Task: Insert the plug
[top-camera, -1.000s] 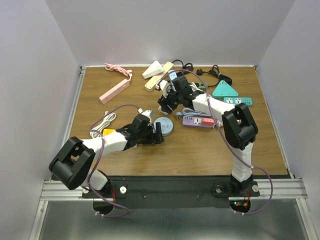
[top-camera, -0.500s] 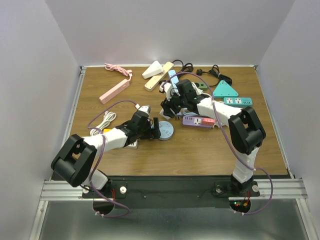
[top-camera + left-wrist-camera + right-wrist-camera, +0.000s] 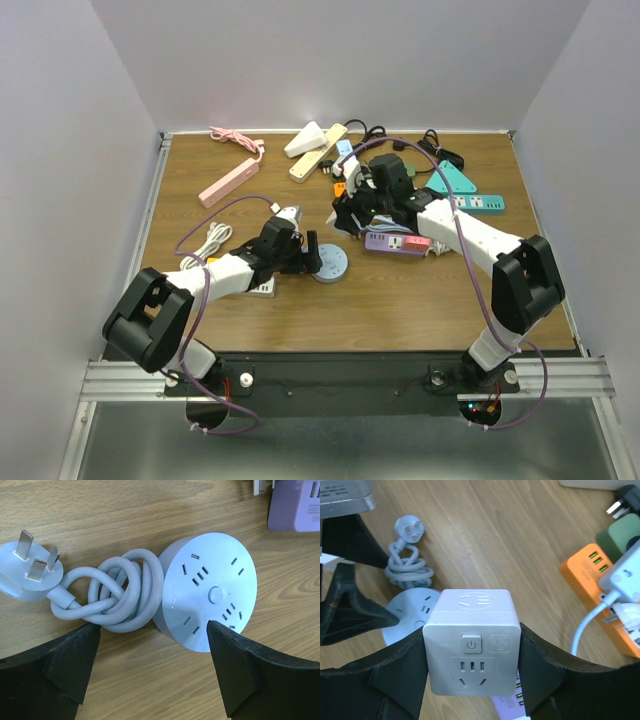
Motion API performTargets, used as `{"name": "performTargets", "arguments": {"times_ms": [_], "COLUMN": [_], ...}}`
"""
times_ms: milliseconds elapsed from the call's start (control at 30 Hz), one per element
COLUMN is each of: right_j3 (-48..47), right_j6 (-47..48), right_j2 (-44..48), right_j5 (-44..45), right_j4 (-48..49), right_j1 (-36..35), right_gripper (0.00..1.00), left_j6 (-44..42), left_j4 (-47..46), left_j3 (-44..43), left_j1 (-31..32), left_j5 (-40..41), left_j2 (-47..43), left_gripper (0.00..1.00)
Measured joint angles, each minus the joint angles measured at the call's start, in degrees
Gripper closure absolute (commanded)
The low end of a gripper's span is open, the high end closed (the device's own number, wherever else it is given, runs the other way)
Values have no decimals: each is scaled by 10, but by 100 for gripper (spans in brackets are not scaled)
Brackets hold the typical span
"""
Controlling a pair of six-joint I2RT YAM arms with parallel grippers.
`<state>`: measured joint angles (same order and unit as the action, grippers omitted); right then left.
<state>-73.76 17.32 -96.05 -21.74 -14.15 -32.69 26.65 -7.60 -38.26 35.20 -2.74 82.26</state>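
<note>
A round grey-blue power strip [image 3: 210, 590] lies flat on the wooden table [image 3: 400, 310], sockets up. Its coiled grey cord [image 3: 117, 595] and three-pronged plug [image 3: 30, 572] lie beside it. My left gripper [image 3: 152, 626] hovers over it, open, one finger over its edge, the other by its cord, and nothing between them. My right gripper [image 3: 471, 630] is shut on a white cube socket adapter [image 3: 472, 650], held above the table beyond the round strip [image 3: 412, 610]. From above, the left gripper [image 3: 305, 252] is just left of the round strip [image 3: 328, 264].
A purple power strip [image 3: 395, 242] lies right of the round one, under the right arm. An orange strip [image 3: 600, 580] with a white cable is close to the cube. Teal strips [image 3: 449, 180], cream strips [image 3: 318, 150], a pink strip [image 3: 228, 183] and black cables [image 3: 430, 145] lie further back.
The right arm has risen with the cube in its grip. The left gripper has opened slightly wider, and the round strip lies a little nearer the front.
</note>
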Motion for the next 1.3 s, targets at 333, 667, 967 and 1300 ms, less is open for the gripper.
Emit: {"name": "performTargets", "arguments": {"times_ms": [333,667,967,1300], "right_j3": [11,25,54,60], "right_j6": [-48,-137,-211,-245], "right_j2": [0,0,6,11], "right_j5": [3,56,105,123], "right_j4": [-67,-82,-84,-81], "right_j1": [-20,-72,-79,-83], "right_gripper": [100,100,100,100], "left_j6": [-10,-9,-9,-9], "left_j4": [-4,-12,-15,-16], "left_j3": [0,0,4,4], "left_j1": [-2,-4,-4,-4], "left_j5": [-5,-17,-20,-22], "left_j2": [2,8,9,9], "left_gripper": [10,14,14,14]}}
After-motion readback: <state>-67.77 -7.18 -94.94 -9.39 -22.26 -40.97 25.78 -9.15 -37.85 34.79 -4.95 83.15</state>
